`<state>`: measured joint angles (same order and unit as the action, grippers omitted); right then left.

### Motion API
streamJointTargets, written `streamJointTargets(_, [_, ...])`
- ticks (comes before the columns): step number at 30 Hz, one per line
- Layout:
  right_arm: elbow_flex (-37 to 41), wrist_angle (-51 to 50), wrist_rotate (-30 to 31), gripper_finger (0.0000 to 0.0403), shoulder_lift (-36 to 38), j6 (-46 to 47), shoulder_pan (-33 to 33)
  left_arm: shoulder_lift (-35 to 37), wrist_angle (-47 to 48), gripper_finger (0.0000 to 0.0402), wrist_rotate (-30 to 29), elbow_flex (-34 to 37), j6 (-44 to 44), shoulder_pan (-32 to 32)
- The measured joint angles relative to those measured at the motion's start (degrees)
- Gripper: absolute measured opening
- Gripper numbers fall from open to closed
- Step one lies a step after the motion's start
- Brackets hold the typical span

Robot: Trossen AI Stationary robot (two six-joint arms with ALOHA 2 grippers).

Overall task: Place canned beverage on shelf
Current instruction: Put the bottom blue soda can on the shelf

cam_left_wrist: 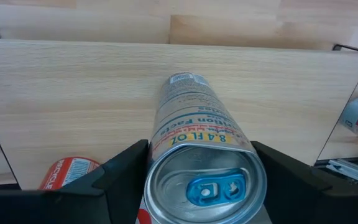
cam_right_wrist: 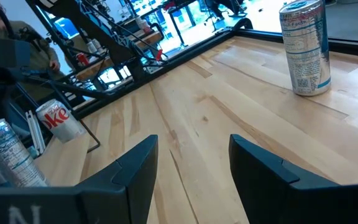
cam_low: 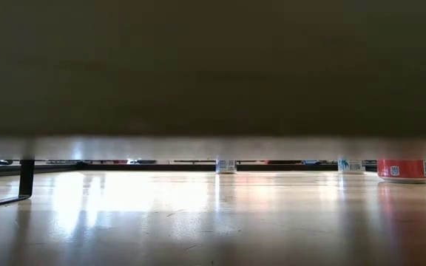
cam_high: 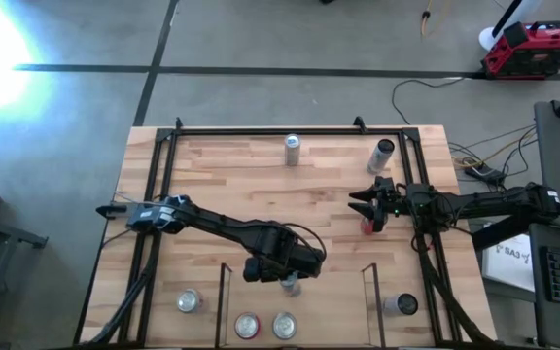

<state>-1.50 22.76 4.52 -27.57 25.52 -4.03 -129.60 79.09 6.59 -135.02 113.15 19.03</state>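
On light wood shelf (cam_high: 338, 321): left pincer (cam_high: 290, 282) grasping silver can (cam_left_wrist: 197, 155); right pincer (cam_high: 361, 202) part open, empty.

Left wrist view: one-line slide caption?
Left gripper flanks an upright silver can on the shelf's light wood floor, a red can beside it.

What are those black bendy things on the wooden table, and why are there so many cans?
They are two robot arms. One camera looks down from above, one peeks along the table top, and one rides on each arm's wrist. The left gripper has its fingers around a silver can, standing it in the shelf, a little bay with thin black rails, where two cans already stand. The right gripper waits over the table by a red can, its fingers empty. More cans stand around the table.
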Motion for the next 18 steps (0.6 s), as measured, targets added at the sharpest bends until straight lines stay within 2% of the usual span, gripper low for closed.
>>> streamJointTargets(8, [0.0, 0.0, 0.0, 0.0183, 0.0, 0.0, 0.0, 0.0, -0.2, 0.0288, 0.0, 0.0, -0.1, 0.0])
streamJointTargets(18, [0.0, 0.0, 0.0, 0.0183, 0.0, 0.0, 0.0, 0.0, -0.7, 0.0302, -0.2, 0.0, -0.1, 0.0])
